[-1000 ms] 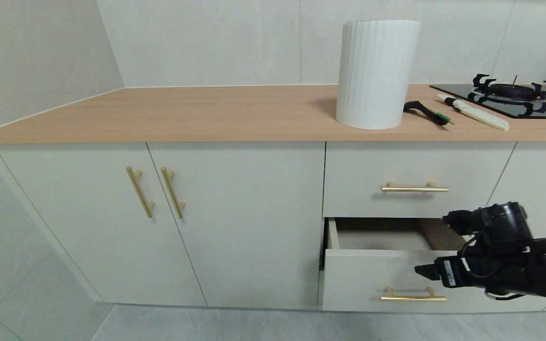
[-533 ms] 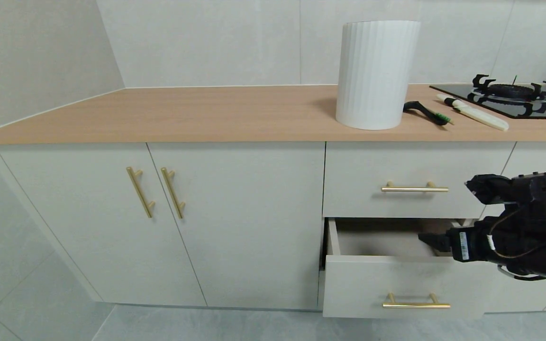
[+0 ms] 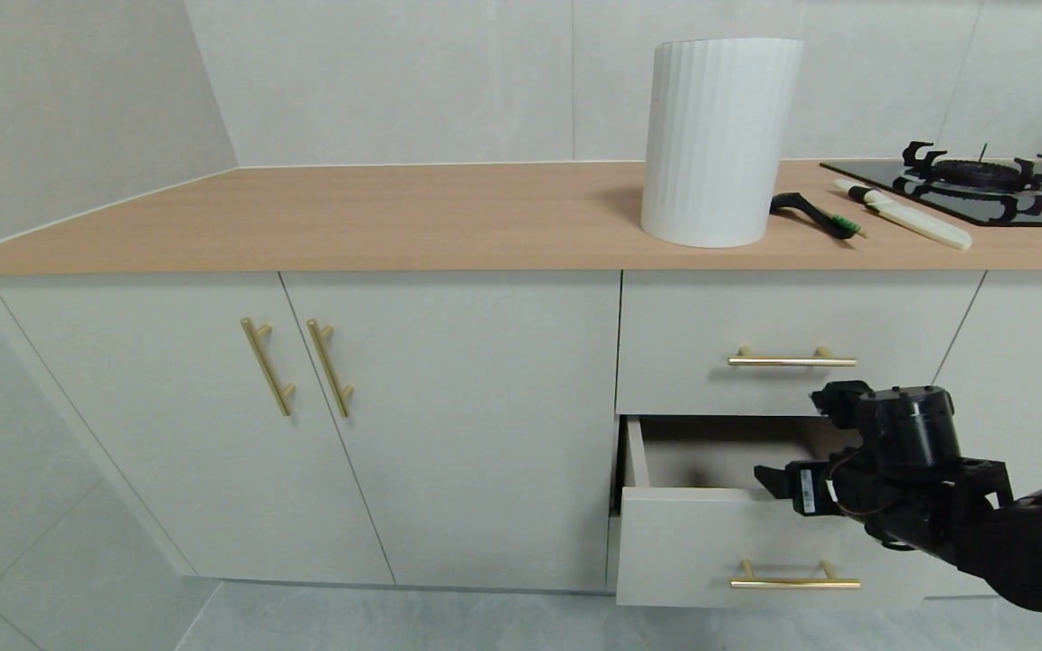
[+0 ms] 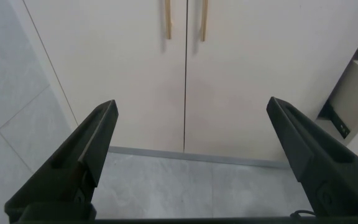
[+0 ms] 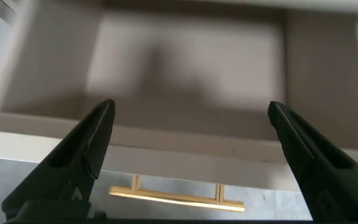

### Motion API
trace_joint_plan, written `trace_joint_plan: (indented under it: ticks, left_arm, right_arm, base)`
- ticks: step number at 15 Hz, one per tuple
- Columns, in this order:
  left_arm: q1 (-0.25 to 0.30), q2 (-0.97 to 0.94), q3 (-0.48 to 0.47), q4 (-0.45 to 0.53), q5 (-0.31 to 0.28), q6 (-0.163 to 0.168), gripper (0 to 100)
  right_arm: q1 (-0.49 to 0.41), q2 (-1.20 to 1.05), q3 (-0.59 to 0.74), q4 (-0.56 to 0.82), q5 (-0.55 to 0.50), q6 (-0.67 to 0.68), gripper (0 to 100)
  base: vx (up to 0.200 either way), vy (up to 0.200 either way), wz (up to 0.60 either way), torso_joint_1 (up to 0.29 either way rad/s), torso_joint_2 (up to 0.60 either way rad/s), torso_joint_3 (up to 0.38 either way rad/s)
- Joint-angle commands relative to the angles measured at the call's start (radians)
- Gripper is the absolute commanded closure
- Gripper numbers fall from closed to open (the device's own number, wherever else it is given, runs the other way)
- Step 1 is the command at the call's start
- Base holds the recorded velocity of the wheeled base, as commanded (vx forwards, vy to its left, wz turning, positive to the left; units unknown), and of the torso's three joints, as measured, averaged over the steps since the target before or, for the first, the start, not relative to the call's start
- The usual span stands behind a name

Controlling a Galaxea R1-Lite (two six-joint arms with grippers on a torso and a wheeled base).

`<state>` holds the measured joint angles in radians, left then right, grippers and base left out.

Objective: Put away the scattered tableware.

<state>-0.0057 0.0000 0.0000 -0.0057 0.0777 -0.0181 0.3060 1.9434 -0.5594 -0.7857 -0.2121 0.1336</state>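
Right hand [image 3: 792, 436] spread wide, empty, above pale open lower drawer [image 3: 711, 533]; lift clear of front before fetching white knife [image 3: 914, 221].

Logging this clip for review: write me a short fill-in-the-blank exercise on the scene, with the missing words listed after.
The ___ drawer is pulled open.
The right gripper hangs over that drawer, its fingers ___.
On the counter, the brush lies between the container and the ___.
Missing words: lower; open; knife.
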Motion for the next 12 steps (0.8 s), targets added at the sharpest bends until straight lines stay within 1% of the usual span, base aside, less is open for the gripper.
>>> trace_joint_plan:
  ticks: [1, 4, 7, 10, 12]
  left_arm:
    - [0.0, 0.0, 0.0, 0.0, 0.001, 0.0, 0]
    - [0.0, 0.0, 0.0, 0.0, 0.001, 0.0, 0]
    - [0.001, 0.0, 0.0, 0.0, 0.001, 0.0, 0]
    - [0.0, 0.0, 0.0, 0.0, 0.001, 0.0, 0]
    - [0.0, 0.0, 0.0, 0.0, 0.001, 0.0, 0]
  right_arm:
    - [0.001, 0.054, 0.001, -0.001, -0.001, 0.0, 0]
    - [0.001, 0.038, 0.012, -0.003, -0.003, -0.003, 0]
    - [0.001, -0.006, 0.021, 0.028, -0.001, -0.006, 0]
    - [0.002, -0.098, 0.009, 0.189, 0.008, -0.009, 0]
    - [0.01, -0.133, 0.007, 0.258, 0.011, -0.019, 0]
  base:
    - [0.0, 0.0, 0.0, 0.0, 0.0, 0.0]
    - [0.0, 0.0, 0.0, 0.0, 0.0, 0.0]
    - [0.0, 0.0, 0.0, 0.0, 0.0, 0.0]
    - [0.0, 0.0, 0.0, 0.0, 0.0, 0.0]
    - [0.0, 0.0, 0.0, 0.0, 0.0, 0.0]
